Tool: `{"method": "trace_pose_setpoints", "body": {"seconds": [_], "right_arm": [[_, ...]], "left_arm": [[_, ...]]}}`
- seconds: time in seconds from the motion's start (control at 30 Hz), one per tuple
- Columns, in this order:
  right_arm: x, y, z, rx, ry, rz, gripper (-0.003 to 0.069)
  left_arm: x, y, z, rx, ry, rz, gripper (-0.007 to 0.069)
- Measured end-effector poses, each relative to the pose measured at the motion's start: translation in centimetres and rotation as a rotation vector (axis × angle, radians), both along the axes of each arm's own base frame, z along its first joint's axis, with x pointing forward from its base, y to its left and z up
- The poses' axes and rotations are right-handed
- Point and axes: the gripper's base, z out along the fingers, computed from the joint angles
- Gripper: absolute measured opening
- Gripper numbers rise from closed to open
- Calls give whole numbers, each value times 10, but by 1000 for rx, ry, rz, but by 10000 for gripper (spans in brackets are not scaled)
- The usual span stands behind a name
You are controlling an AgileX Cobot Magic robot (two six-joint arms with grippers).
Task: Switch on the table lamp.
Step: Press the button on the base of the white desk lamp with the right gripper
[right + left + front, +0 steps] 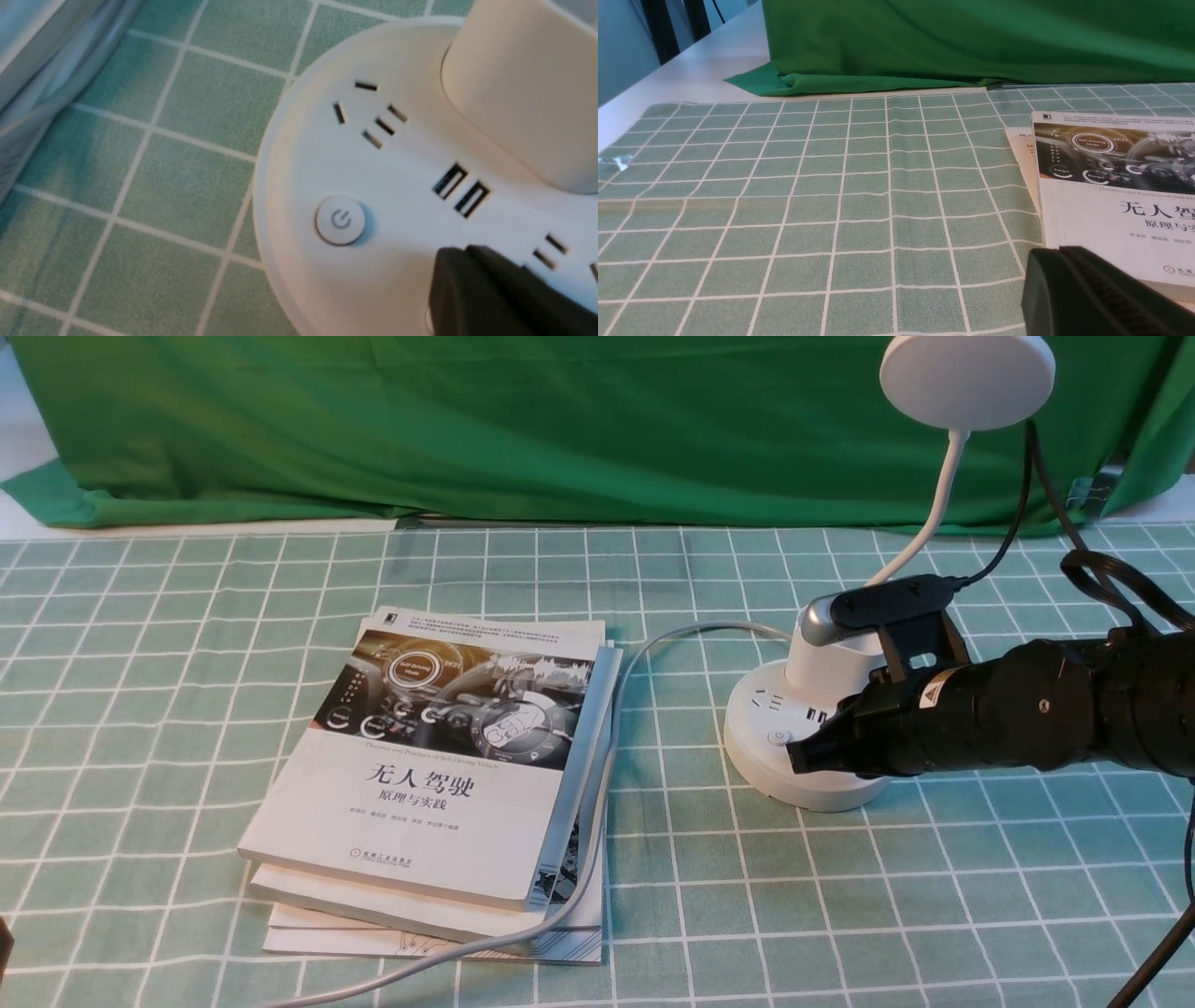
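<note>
The white table lamp point(822, 709) stands at the right of the table, with its disc head point(966, 378) up on a thin neck and its cup-shaped holder point(523, 88) on a round base point(397, 186). The head looks unlit. My right gripper point(795, 756) is shut, its tip over the front of the base. A round power button point(340, 220) lies just beside the tip point(455, 261). A second button edge peeks out from under the fingers. My left gripper point(1057, 254) is shut and empty, raised by the books' corner.
A stack of books point(448, 775) lies mid-table. The lamp's white cord point(597, 821) runs over it toward the front edge. Green checked cloth point(840, 915) covers the table. A green backdrop point(523, 420) hangs behind. Black cables point(1102, 569) trail at right.
</note>
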Motion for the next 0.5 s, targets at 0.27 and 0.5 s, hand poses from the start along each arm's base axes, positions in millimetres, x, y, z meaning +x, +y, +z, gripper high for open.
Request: {"method": "trace_pose_setpoints", "body": {"seconds": [0.27,0.5], "right_arm": [[0,0,0,-13,-4,14,40],[0,0,0,-18,0,18,40]], "left_arm": [[0,0,0,0,0,0,21],[0,0,0,0,0,0,21]]}}
